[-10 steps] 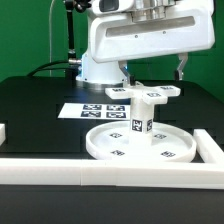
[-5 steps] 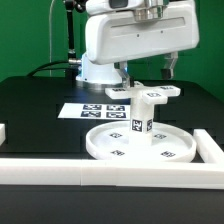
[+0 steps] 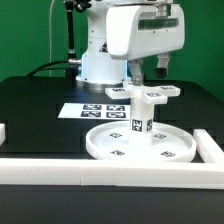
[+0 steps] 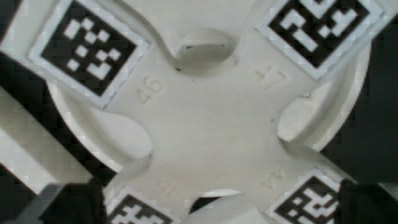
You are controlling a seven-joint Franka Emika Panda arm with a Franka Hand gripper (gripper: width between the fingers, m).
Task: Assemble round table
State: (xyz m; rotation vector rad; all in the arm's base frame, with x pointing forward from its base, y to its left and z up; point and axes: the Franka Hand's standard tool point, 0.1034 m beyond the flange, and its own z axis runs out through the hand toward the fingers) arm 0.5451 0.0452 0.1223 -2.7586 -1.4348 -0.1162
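Observation:
The round table stands upside down in the exterior view. The disc top (image 3: pixel 108 146) lies flat on the black table. The short leg (image 3: pixel 140 116) stands upright on its middle, and the cross-shaped base (image 3: pixel 146 93) sits on the leg. My gripper (image 3: pixel 148 70) hangs just above the base, open and empty, fingers apart and clear of it. In the wrist view the base (image 4: pixel 205 110) fills the picture with marker tags on its arms. Dark fingertips show at both bottom corners.
The marker board (image 3: pixel 92 110) lies on the table behind the disc top at the exterior view's left. White border bars run along the front (image 3: pixel 100 171), the right (image 3: pixel 211 148) and the left edge (image 3: pixel 3 131). The robot base (image 3: pixel 98 66) stands behind.
The wrist has turned over the base and the hand has barely shifted. The fingers now look closer together from this side. The table parts have not moved.

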